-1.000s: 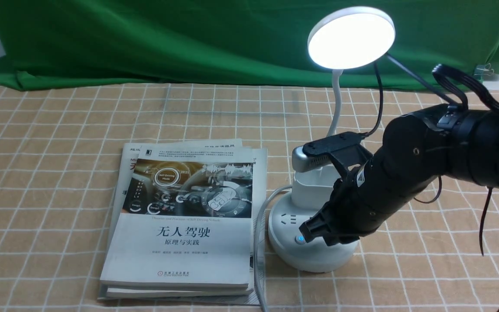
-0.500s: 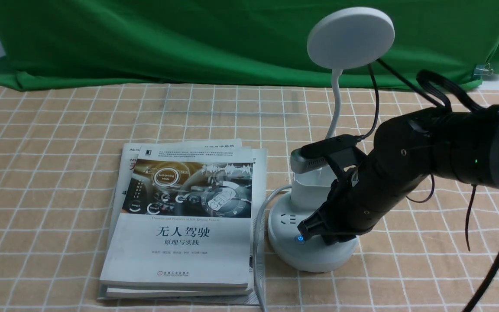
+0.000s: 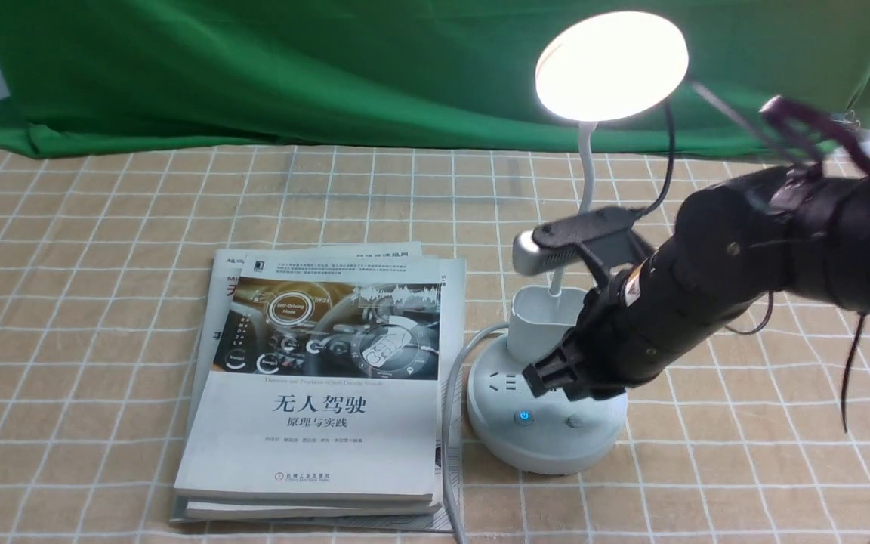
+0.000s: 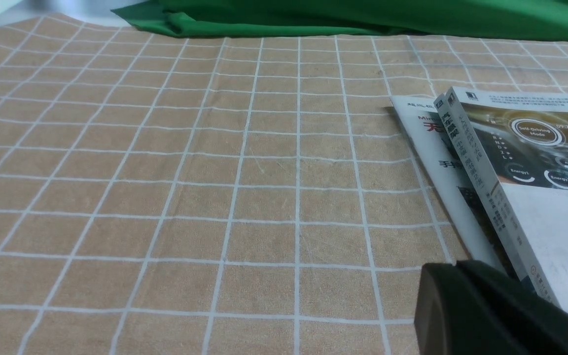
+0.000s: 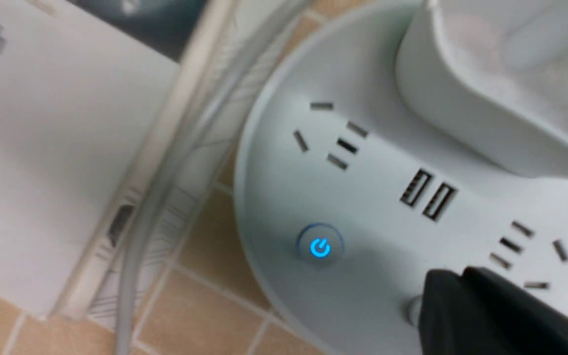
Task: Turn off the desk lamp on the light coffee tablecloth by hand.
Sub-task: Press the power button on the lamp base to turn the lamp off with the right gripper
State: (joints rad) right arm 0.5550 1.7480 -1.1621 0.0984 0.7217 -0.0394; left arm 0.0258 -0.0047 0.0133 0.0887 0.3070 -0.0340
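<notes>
Desk lamp upright, lit head facing robot

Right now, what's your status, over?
Right gripper shut, just over base of desk lamp, which is lit. Left gripper: shut, empty. Nothing blocking; books alongside.

Right pincer cropped, cables blurred

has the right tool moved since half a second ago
Yes. The right tool has moved slightly, still just over the desk lamp base, judged against the blue-lit button, which stayed put.
</notes>
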